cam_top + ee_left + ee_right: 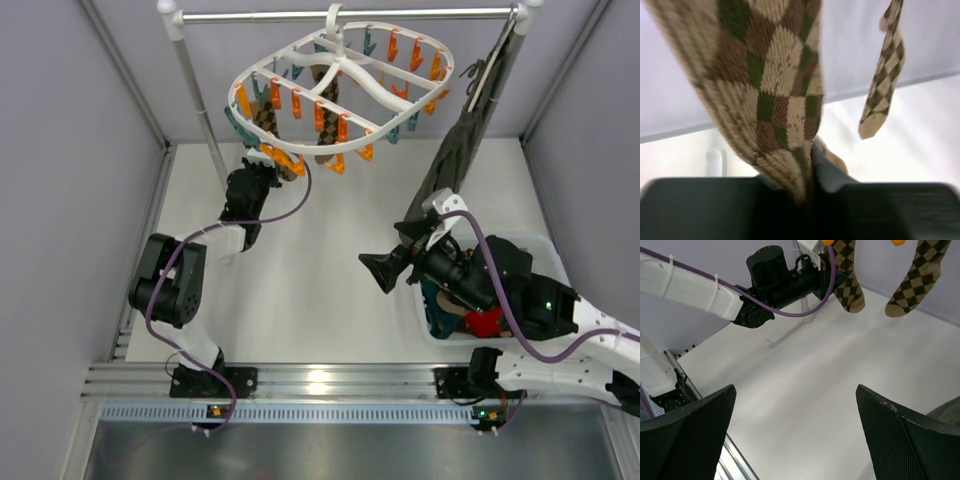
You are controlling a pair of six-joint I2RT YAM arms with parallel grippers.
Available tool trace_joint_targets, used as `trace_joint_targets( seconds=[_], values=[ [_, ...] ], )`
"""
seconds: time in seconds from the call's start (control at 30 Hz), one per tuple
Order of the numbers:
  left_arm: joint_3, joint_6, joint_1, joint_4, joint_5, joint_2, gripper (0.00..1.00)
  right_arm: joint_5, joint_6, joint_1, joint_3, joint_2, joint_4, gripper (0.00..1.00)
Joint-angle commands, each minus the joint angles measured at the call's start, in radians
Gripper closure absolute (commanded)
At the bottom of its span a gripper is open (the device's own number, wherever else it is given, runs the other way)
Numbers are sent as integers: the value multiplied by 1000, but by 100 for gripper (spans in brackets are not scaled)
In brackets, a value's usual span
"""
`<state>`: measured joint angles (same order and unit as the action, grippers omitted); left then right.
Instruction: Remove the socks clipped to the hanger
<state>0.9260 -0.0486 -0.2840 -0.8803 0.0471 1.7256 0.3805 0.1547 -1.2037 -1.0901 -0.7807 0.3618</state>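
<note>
At the left edge of the hanger (335, 57), your left gripper (807, 187) is clenched on the lower end of 1 argyle sock (770, 100). The sock's length runs straight up from the jaws toward the hanger, so the pull likely goes downward along it. Your right gripper (795, 390) hangs released, well apart over the table (805, 365), the nearer of the 2 arms.

One hanger (343, 60) on one rail (250, 16): two argyle socks (850, 277) (914, 285) clipped beneath, one olive garment (455, 160) alongside, two robot arms (170, 280) (545, 310) below.
</note>
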Motion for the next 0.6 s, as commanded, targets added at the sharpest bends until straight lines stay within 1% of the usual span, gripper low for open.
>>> trace_joint_targets(
  seconds=[0.0,0.03,0.13,0.23,0.3,0.33,0.37,0.4,0.43,0.47,0.5,0.53,0.57],
  values=[
    [66,6,5,-80,-1,-4,96,-12,-29,-10,-48,-2,-69,1],
    [68,9,3,-78,3,-9,100,-12,-21,-10,-42,1,-70,0],
    [31,41,0,-80,42,-63,100,-8,-15,-10,-24,21,-90,0],
    [-53,85,-24,-78,135,-148,100,-2,-4,-11,-19,27,-101,1],
    [-131,87,-63,-78,230,-223,100,-2,6,-11,-21,27,-109,1],
    [-157,82,-84,-78,273,-248,100,-5,9,-10,-21,28,-112,1],
    [-182,81,-130,-75,328,-277,100,-5,16,-11,-22,29,-112,1],
    [-240,81,-154,-77,423,-328,100,-8,26,-10,-24,32,-109,1],
    [-268,82,-181,-77,475,-360,100,-17,32,-10,-24,34,-110,1],
    [-298,82,-232,-77,509,-386,100,-22,37,-11,-22,44,-109,1],
    [-347,87,-257,-66,566,-444,100,-28,46,-10,-18,50,-109,1],
    [-374,84,-285,-62,589,-471,100,-32,52,-10,-16,57,-109,0],
    [-392,87,-335,-56,611,-495,100,-35,54,-10,-14,69,-110,1]
  ],
)
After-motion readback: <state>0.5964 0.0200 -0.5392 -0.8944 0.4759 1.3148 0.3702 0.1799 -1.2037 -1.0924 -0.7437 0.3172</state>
